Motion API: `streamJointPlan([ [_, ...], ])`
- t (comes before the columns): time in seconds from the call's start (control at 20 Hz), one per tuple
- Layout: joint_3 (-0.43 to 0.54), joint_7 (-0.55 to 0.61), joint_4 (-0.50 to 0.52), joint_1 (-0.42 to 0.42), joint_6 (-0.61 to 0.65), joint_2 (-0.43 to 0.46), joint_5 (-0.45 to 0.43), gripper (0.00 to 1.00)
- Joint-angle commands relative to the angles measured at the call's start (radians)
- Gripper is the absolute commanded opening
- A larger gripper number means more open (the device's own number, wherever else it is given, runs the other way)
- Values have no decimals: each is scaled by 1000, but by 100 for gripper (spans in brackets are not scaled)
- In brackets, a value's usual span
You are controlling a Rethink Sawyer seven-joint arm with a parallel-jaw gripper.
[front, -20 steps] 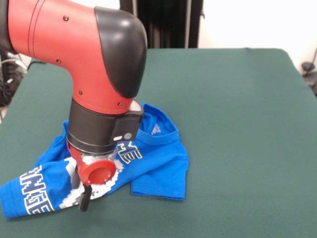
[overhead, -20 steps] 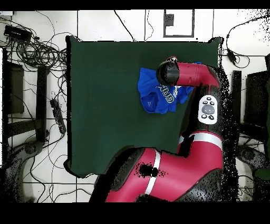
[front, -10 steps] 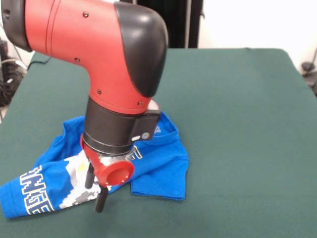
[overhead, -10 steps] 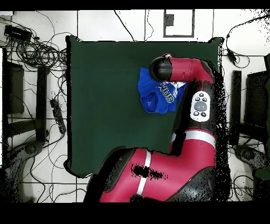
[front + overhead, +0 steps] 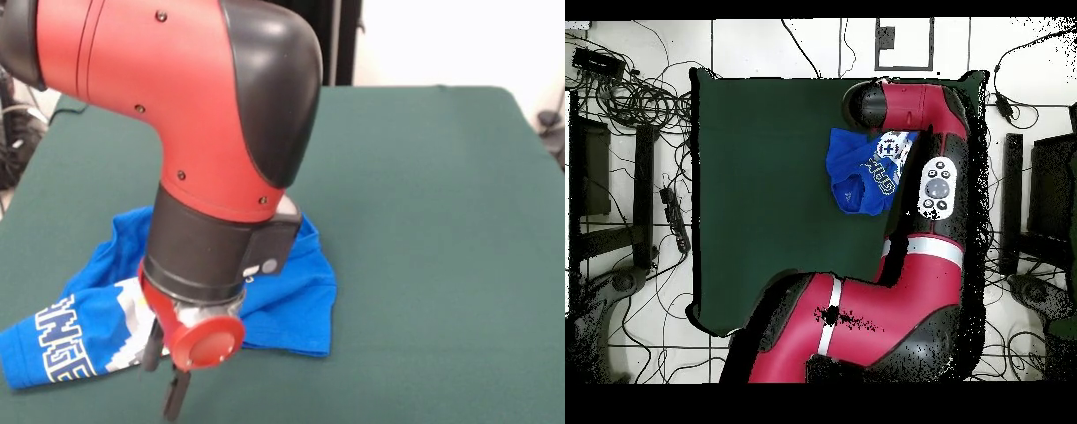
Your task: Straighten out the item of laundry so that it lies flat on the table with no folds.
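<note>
The item of laundry (image 5: 291, 296) is a bright blue T-shirt lying crumpled on the table (image 5: 424, 221), folded over itself, with white lettering on its left part. The arm's wrist covers the shirt's middle. My gripper (image 5: 164, 373) hangs at the shirt's near edge, one finger (image 5: 152, 350) over the white print and the other over green cloth. The fingers stand apart with nothing between them. In the overhead view the shirt (image 5: 862, 178) lies near the table's (image 5: 765, 200) top right, and the arm hides the gripper.
The table's near edge is out of sight in the front view. Dark stands (image 5: 291, 40) rise behind the table. Cables (image 5: 635, 95) lie on the floor left of the table in the overhead view.
The arm has moved toward the table's near edge and lower in the front view, taking the gripper from over the shirt's print to its near edge. The shirt has hardly moved.
</note>
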Motion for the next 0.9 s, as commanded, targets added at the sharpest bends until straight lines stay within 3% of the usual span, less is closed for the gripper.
streamJointPlan([
  [0.05,94,-73,-77,14,42,99,8,100],
  [0.5,112,-93,-51,-7,-12,153,26,100],
  [0.9,98,-65,76,-24,-95,130,29,100],
])
